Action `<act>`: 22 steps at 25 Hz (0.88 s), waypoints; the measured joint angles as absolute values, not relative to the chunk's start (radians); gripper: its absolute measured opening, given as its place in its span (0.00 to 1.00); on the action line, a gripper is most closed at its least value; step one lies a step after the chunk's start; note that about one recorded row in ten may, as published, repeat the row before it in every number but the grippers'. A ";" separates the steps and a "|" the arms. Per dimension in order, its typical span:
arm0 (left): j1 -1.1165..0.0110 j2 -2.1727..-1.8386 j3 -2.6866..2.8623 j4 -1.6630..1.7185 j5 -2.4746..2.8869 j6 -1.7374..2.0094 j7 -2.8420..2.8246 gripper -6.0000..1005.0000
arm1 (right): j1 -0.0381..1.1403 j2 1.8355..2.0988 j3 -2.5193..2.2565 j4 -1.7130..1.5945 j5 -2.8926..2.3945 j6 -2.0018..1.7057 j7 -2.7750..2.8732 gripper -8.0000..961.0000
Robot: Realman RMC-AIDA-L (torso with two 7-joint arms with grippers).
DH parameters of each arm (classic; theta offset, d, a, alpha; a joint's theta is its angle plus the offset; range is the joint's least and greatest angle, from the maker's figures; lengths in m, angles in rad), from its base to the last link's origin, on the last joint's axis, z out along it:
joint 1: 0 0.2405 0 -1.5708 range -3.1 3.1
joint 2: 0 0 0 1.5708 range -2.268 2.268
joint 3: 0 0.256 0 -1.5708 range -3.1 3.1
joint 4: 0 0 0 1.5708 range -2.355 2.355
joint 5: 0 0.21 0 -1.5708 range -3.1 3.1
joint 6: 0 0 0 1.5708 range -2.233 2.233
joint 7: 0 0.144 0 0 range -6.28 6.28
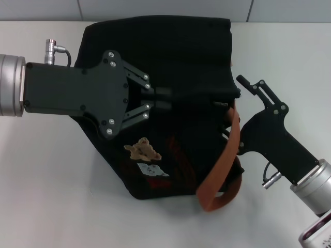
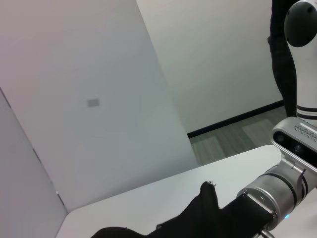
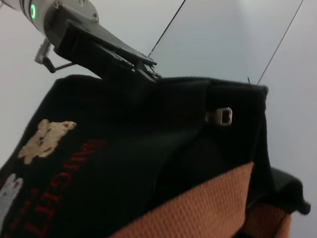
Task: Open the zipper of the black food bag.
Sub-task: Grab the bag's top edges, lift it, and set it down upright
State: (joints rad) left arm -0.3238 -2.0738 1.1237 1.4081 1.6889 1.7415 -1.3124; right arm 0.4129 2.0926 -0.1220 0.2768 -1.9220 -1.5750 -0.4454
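The black food bag (image 1: pixel 181 51) lies on the white table, with its tan bear patch (image 1: pixel 144 149) and red lettering facing up. My left gripper (image 1: pixel 163 99) reaches in from the left and is shut on the bag's top edge, where the zipper runs. The pull tab is in view at the bag's right end. The right wrist view shows the same pinch, with the left gripper (image 3: pixel 148 74) on the bag (image 3: pixel 124 148). My right gripper (image 1: pixel 234 106) stands open against the bag's right side. Its upper finger (image 1: pixel 248 82) is free over the table and the lower one is partly behind the orange-brown strap (image 1: pixel 222 160).
The silver pull tab (image 3: pixel 219 116) sits on the bag's end near the strap (image 3: pixel 208 203). Bare white table (image 1: pixel 46 181) lies left of and in front of the bag, and a wall stands close behind. The left wrist view shows wall, floor, table, bag fabric (image 2: pixel 198 218) and the right arm.
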 joint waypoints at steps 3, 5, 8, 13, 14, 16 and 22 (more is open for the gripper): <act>-0.322 -2.075 1.131 1.404 1.685 1.742 -1.314 0.10 | 0.418 2.092 -0.100 0.291 -1.923 -1.584 -0.467 0.83; -0.322 -2.076 1.131 1.403 1.683 1.742 -1.314 0.10 | 0.420 2.092 -0.095 0.294 -1.923 -1.584 -0.468 0.83; -0.322 -2.076 1.131 1.400 1.681 1.742 -1.314 0.10 | 0.422 2.092 -0.083 0.298 -1.925 -1.585 -0.468 0.83; -0.322 -2.075 1.131 1.397 1.678 1.742 -1.312 0.10 | 0.425 2.092 -0.073 0.301 -1.928 -1.600 -0.470 0.83; -0.322 -2.075 1.131 1.397 1.678 1.743 -1.312 0.10 | 0.424 2.092 -0.074 0.303 -1.928 -1.604 -0.470 0.83; -0.322 -2.075 1.131 1.396 1.678 1.743 -1.312 0.10 | 0.424 2.092 -0.079 0.303 -1.929 -1.606 -0.471 0.83; -0.331 -2.075 1.132 1.378 1.678 1.739 -1.310 0.10 | 0.423 2.092 -0.090 0.299 -1.932 -1.606 -0.471 0.82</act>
State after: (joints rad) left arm -0.3308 -2.0747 1.1322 1.3783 1.6780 1.7387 -1.3105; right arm 0.4228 2.0922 -0.0904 0.2986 -1.9324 -1.6065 -0.4711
